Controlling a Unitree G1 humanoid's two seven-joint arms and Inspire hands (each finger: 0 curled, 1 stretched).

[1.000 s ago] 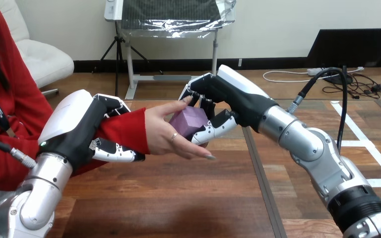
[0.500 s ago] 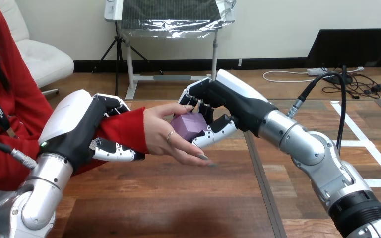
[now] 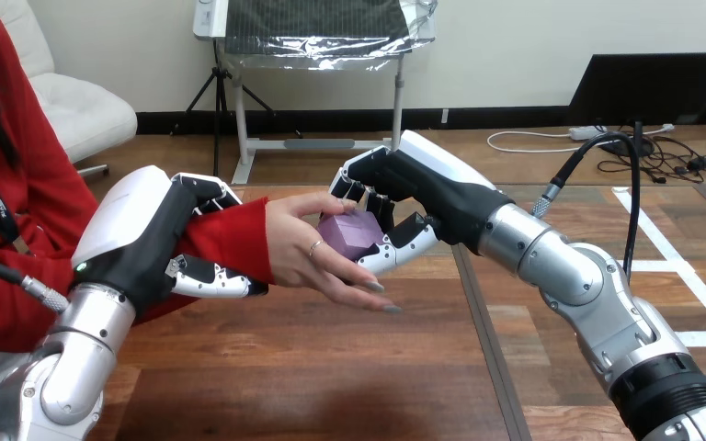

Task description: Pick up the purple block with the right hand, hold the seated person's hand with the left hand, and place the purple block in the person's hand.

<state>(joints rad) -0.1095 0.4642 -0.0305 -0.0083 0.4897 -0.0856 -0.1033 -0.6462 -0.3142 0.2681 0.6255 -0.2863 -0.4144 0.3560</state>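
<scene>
1. Now, my right hand [image 3: 427, 188] pinches the purple block [image 3: 349, 234], curled fingers on its far side and thumb on its near side, above the wooden table [image 3: 285, 367].
2. The block lies against the palm of the person's hand [image 3: 296, 250], whose fingers reach loosely open above and below it.
3. My left hand [image 3: 138, 239] is curled round the person's wrist [image 3: 230, 241] in the red sleeve, fingers over and thumb under.
4. The step, as I judge it, is the release. I should steady the wrist gently, settle the block flat into the palm, then ease my thumb off first.
5. I should open slowly and draw away to my right, so nothing drags the block out.
6. The block looks about as wide as it is tall, so I can tell no long axis. It sits tilted, with one corner turned up toward me.
</scene>
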